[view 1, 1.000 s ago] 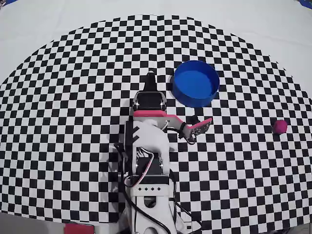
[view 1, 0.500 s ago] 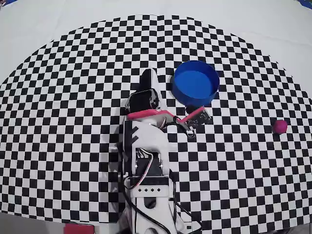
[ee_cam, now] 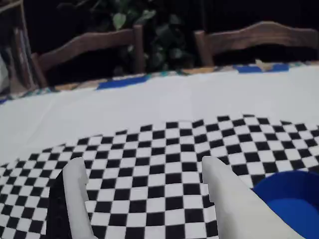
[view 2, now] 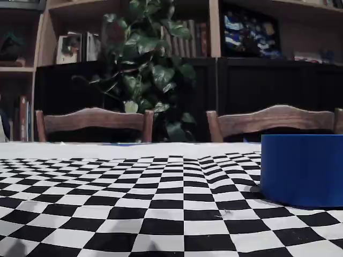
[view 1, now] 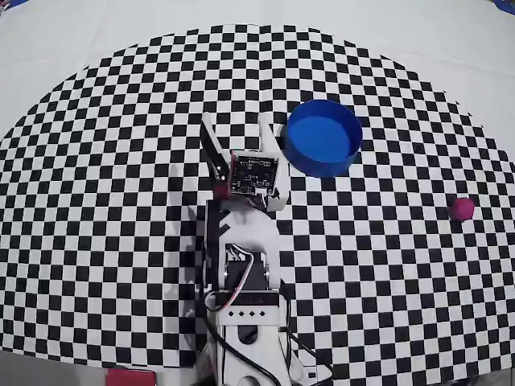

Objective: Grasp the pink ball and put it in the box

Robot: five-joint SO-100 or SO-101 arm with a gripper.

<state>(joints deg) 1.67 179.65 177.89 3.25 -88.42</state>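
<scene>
- A white cloth with a black-and-white checkered mat [view 1: 121, 201] is covering the table [view 1: 96, 48]; wooden chairs [view 2: 94, 120], a leafy plant [view 2: 144, 64] and bookshelves are standing behind it in the fixed view.
- Left of centre in the overhead view, the gripper [view 1: 240, 129] is hanging with its two fingers spread wide and pointing toward the far edge of the mat, holding nothing. In the wrist view [ee_cam: 142, 172] only checkered squares are showing between the pale fingers.
- Just right of the gripper in the overhead view, the box [view 1: 323, 137] is sitting upright and looking empty; its blue rim is showing at the lower right of the wrist view [ee_cam: 291, 196] and at the right of the fixed view [view 2: 303, 168].
- At the far right of the overhead view, the pink ball [view 1: 461, 208] is resting on the mat near its edge, well apart from the gripper and from the box, and nearer the robot's side than either.
- Judging from this, the gripper is aiming away from the ball, so the arm needs to be swinging to the overhead view's right, past the box, before lowering for a grasp.
- The ball is not appearing in the wrist or fixed views.
</scene>
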